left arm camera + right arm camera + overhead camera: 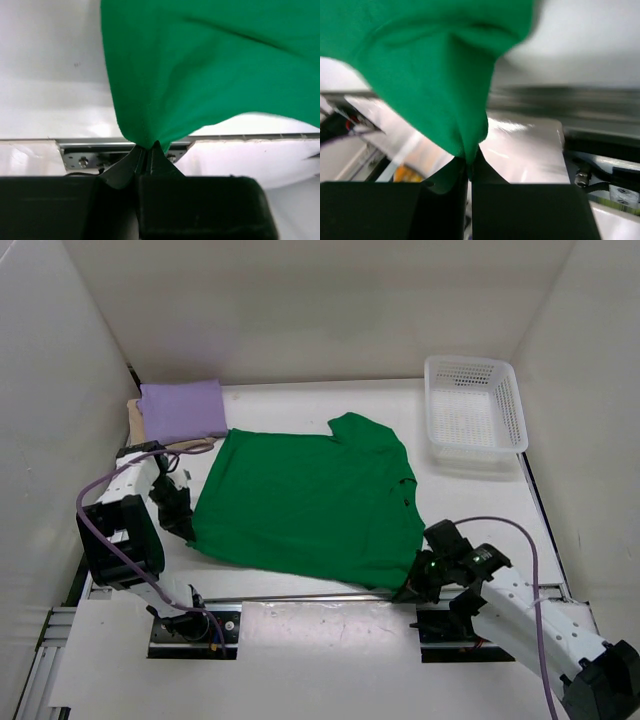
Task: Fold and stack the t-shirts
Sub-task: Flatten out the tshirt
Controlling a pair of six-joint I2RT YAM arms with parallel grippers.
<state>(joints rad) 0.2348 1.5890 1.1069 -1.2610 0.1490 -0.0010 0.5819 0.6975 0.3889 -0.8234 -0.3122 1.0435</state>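
The green t-shirt (310,505) lies spread mostly flat across the middle of the white table (300,395), wide side running left to right, with one sleeve (360,432) poking out along its far edge; its near edge sits just short of the metal rail (300,597) at the front of the table. The left gripper (147,151) is clamped on the shirt's near-left corner, fingers pressed tight together with the cloth bunching into a point between them and fanning out from there; the right gripper (470,161) is likewise pinched on the near-right corner, a fold of green fabric drawn into its closed fingertips and hanging over them. From above, both arms sit low at the near corners of the shirt, one at each side. Off in the far-left corner the purple t-shirt (182,408) rests folded into a neat rectangle on top of the tan t-shirt (134,416), of which only a thin strip shows at the left side; the pile lies just beside the green shirt's far-left corner. A white mesh basket (475,405) stands in the far-right corner, apart from the shirt.
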